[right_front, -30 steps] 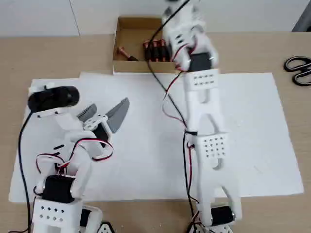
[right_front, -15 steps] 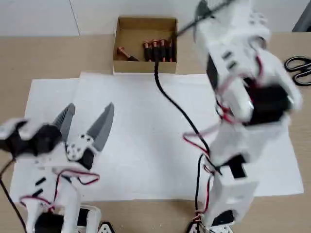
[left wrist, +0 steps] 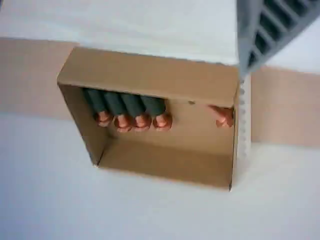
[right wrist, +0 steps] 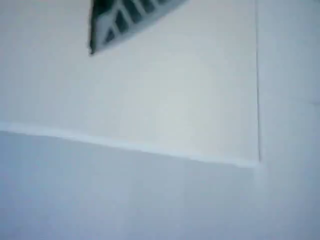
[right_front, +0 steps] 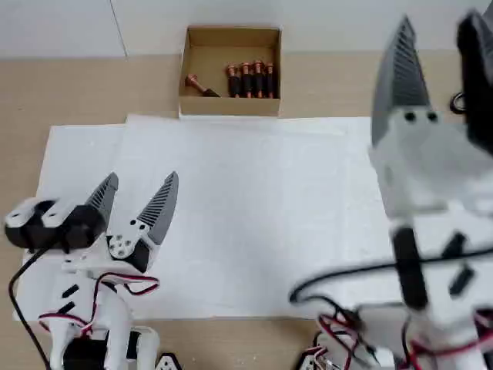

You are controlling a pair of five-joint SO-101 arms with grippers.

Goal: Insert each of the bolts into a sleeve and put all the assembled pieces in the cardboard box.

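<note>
A: The left tool [right_front: 142,179] sits low over the near left part of the white sheet [right_front: 254,223]. Its two ribbed grey fingers [right_front: 160,206] are splayed in a wide V and point toward the far side.

B: And the right tool [right_front: 439,35] looms large in the high view, up close to the camera over the sheet's right side. Its jaws are apart too: one grey finger is plain to see, the other is dark at the frame's edge.

A: Now the goods. The cardboard box [right_front: 219,50] stands on the bare wooden worktop [right_front: 92,85], just beyond the sheet's far edge and well apart from both tools.

B: Inside it, four sleeved bolts [right_front: 250,79] lie side by side in a tight row, touching. Copper heads, dark sleeves, all in the box's right half.

A: And a fifth piece [right_front: 196,83] lies on its own by the left wall. It is tilted across the row's line, with a gap between it and the four.

B: The left wrist view looks into that box. The row of four is tucked under one wall with the copper heads showing, and the lone piece is half hidden behind the rim on the other side.

A: The right wrist view catches one ribbed finger against pale, blurred surfaces, and what those are is hard to tell.
</note>
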